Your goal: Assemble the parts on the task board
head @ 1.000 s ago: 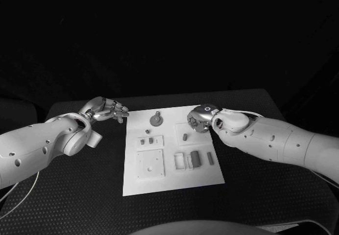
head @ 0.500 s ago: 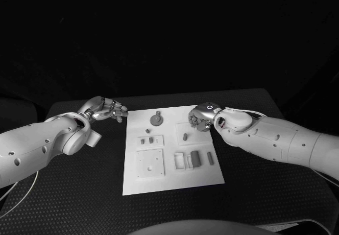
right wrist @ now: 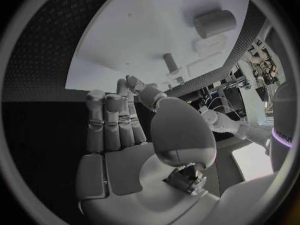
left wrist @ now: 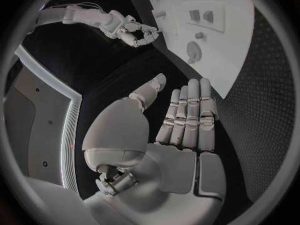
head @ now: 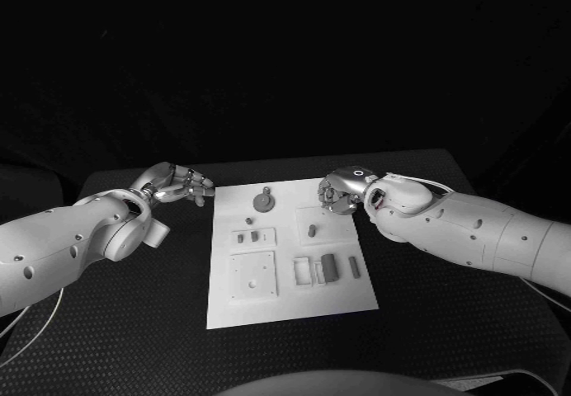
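A: Hands first?
B: Left robot hand (head: 178, 183) is released, fingers straight and together, nothing in it, hovering over the table (head: 143, 305) just beside the far-left corner of the task board (head: 285, 293). Right robot hand (head: 342, 195) hangs over the board's far-right corner; fingers curled in its wrist view, nothing held as far as I can see.

A: Parts?
B: All on the board. Round disc part (head: 261, 200) with a stub at the far end, small peg (head: 312, 232) on a raised square right of it, two little pieces (head: 247, 238) on a plate at left, open trays and a cylinder lying down in the near-right cluster, square plate (head: 253, 275) near-left.

A: Step?
B: Looks like the right hand, already closed, is lifting and moving away from the peg. To pick a part, come down from above, pinch across its sides, keep clear of neighbours.

A: Surfaces?
B: Board smooth, flat, matte white; table black, woven-looking texture. Parts small and hard-edged, likely plastic, easy to slip
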Motion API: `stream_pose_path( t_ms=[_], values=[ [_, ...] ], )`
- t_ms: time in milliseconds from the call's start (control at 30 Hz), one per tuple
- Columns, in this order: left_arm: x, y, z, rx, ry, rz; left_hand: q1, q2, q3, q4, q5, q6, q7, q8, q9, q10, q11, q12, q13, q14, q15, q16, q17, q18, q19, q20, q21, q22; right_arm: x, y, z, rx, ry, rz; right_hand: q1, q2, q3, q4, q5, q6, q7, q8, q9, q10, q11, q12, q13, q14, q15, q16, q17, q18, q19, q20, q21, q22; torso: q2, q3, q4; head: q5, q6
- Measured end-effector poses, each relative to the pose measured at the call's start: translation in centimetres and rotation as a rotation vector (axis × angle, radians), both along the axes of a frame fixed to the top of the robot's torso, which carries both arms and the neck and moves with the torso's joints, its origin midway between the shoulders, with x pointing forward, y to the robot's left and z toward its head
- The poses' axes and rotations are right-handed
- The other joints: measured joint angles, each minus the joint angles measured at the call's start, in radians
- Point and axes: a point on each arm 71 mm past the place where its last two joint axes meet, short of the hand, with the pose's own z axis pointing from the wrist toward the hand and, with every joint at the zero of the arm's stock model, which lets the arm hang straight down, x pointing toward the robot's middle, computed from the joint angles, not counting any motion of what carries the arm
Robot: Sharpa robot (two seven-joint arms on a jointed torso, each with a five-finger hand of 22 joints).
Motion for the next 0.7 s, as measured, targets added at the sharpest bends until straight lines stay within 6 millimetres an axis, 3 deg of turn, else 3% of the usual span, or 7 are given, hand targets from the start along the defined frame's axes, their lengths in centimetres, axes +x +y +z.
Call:
stream_pose_path(
  t_ms=[200, 333, 467, 700],
  values=[
    [0.0, 0.1, 0.0, 0.001, 0.001, 0.002, 0.0, 0.0, 0.0, 0.0, 0.0, -0.004, 0.004, 0.0, -0.001, 0.0, 0.0, 0.0, -0.001, 0.0, 0.0, 0.0, 0.0, 0.0, 0.0, 0.0, 0.0, 0.0, -0.6, 0.7, 1.5, 0.049, -0.002, 0.018, 0.0, 0.0, 0.0, 0.0, 0.0, 0.0, 0.0, 0.0, 0.0, 0.0, 0.0, 0.0, 0.0, 0.0, 0.0, 0.0, 0.0, 0.0, 0.0, 0.0, 0.0, 0.001, 0.0, 0.0, -0.0005, 0.004, -0.001],
    [0.1, 0.2, 0.0, 0.002, 0.001, 0.005, 0.0, 0.0, 0.0, 0.0, 0.0, -0.004, 0.004, 0.0, -0.001, 0.0, 0.0, 0.0, -0.001, 0.0, 0.0, 0.0, 0.001, -0.001, 0.0, 0.0, 0.0, 0.0, -1.3, 2.3, 2.7, 0.08, -0.008, 0.06, 0.0, 0.0, 0.0, 0.0, 0.0, 0.003, -0.003, -0.001, 0.0, 0.0, 0.0, 0.0, 0.0, 0.001, 0.002, 0.0, 0.0, 0.0, 0.0, 0.0, 0.0, 0.001, -0.001, -0.0006, -0.0012, 0.014, 0.001],
    [0.2, 0.2, -0.1, 0.004, 0.0, 0.009, 0.0, 0.0, 0.0, 0.0, 0.0, -0.004, 0.004, 0.0, -0.001, 0.0, 0.0, 0.0, -0.001, 0.0, 0.0, -0.004, 0.001, -0.001, 0.0, 0.0, 0.0, 0.0, -2.1, 4.5, 3.4, 0.103, -0.008, 0.112, 0.0, 0.0, 0.0, 0.0, 0.0, 0.003, -0.003, -0.001, 0.001, 0.0, 0.0, 0.0, 0.0, 0.002, 0.002, 0.0, 0.0, 0.0, 0.0, 0.0, 0.0, 0.001, -0.002, -0.0008, -0.0012, 0.025, 0.002],
    [0.3, 0.1, -0.1, 0.004, -0.001, 0.009, 0.0, 0.0, 0.0, 0.0, 0.0, -0.004, 0.004, 0.0, -0.001, 0.0, 0.0, 0.0, -0.002, 0.0, 0.0, -0.004, 0.002, -0.006, 0.0, 0.0, 0.0, 0.0, -3.9, 9.4, 4.2, 0.12, -0.005, 0.225, 0.0, 0.0, 0.0, 0.0, 0.0, 0.003, -0.003, -0.004, 0.001, 0.0, 0.0, 0.0, 0.0, 0.002, 0.002, 0.0, -0.001, 0.0, 0.0, 0.0, 0.0, 0.001, -0.002, -0.0012, -0.0003, 0.058, 0.004]
  ],
)
